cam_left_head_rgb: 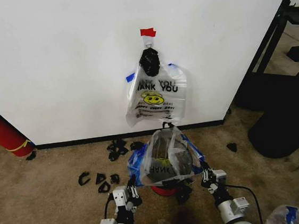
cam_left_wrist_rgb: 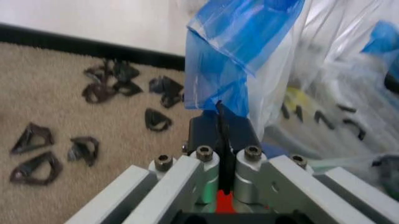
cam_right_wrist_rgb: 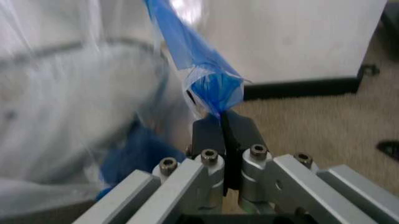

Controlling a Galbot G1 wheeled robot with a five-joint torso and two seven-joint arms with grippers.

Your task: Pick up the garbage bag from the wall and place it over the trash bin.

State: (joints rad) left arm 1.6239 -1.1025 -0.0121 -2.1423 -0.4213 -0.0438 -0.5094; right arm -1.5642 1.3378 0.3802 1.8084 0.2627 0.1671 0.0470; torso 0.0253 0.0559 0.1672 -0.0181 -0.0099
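**Operator:** Below the bunch [cam_left_head_rgb: 153, 90] on the wall [cam_left_head_rgb: 53, 58], where did the bag [cam_left_head_rgb: 167, 155] sit?

**Technician:** Over the bin [cam_left_head_rgb: 167, 189], spread between both arms, its print upside down toward the head camera. Only the bin's red base showed under the plastic. The left pincer [cam_left_head_rgb: 132, 188] was clenched on the blue strip [cam_left_wrist_rgb: 218, 70] at the bag's left edge; the right pincer [cam_left_head_rgb: 205, 174] was clenched on the matching strip [cam_right_wrist_rgb: 209, 81] at the right edge. Each wrist view showed the jaws pressed together with film between them.

**Operator:** Failure modes from that state?

**Technician:** Three, as a judgement. First, the film was thin; pulling the pincers further apart could tear a strip. Second, whether the mouth fully ringed the rim could not be told, so releasing early could let the bag slump to one side. Third, the bin looked light; an uneven downward pull could tip it onto the carpet [cam_left_head_rgb: 48, 170], among the black clips [cam_left_head_rgb: 100, 180] lying to its left.
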